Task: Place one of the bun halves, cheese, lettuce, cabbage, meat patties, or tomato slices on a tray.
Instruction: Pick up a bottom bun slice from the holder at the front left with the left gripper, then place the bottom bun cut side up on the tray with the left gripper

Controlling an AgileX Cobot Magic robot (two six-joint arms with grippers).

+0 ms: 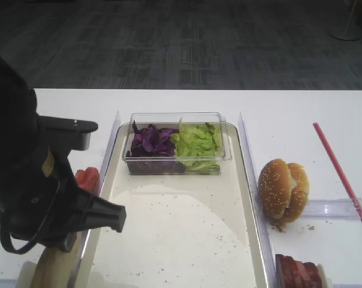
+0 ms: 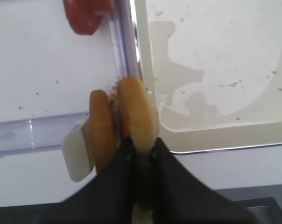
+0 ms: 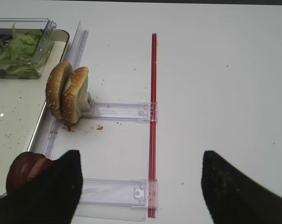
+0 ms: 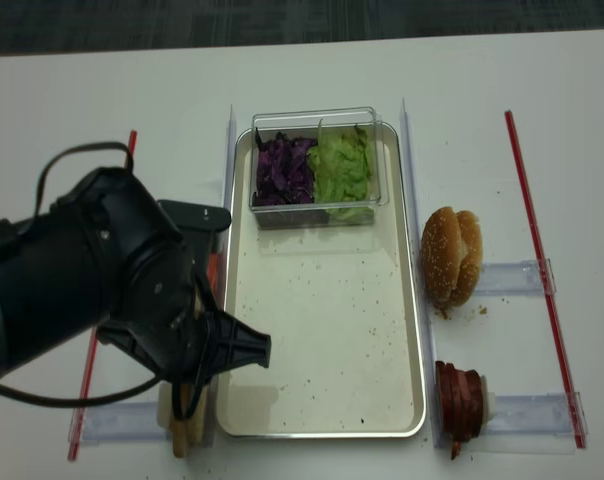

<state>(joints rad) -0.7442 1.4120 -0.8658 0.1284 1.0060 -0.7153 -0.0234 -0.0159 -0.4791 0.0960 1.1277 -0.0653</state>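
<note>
The task looks to be at the grasp stage, with nothing yet delivered: the tray (image 4: 322, 340), a large cream-coloured metal rectangle with a raised rim and rounded corners, has a bare middle dusted with dark crumbs, and only a clear plastic tub (image 1: 176, 143) sits at its far end. In the left wrist view the left gripper (image 2: 142, 154) is closed onto one of the bun halves (image 2: 135, 109), its black fingers pinching the lower edge of the half nearest the tray rim, while a second plain half (image 2: 100, 126) stands just beside it against a white stop block (image 2: 77, 156); both stand on edge in a clear acrylic rack (image 2: 33, 135) just outside the tray's left rim. What appears to remain is lifting the pinched half clear, carrying it over the rim and setting it down on the open metal. The plain halves are smooth and tan, matte and a little soft-looking. The right gripper (image 3: 141, 186) hangs over the table with its dark, faintly speckled fingers spread wide and nothing between them. In the tub, the cabbage (image 1: 150, 141) is dark purple and shredded, and the lettuce (image 1: 197, 144) is pale green and crinkled beside it. Right of the tray a sesame-seeded bun (image 4: 451, 256) stands on edge, and the meat patties (image 4: 460, 400) are dark reddish-brown slabs stacked in a row. The tomato slices (image 1: 88, 178) show bright red behind the left arm.
</note>
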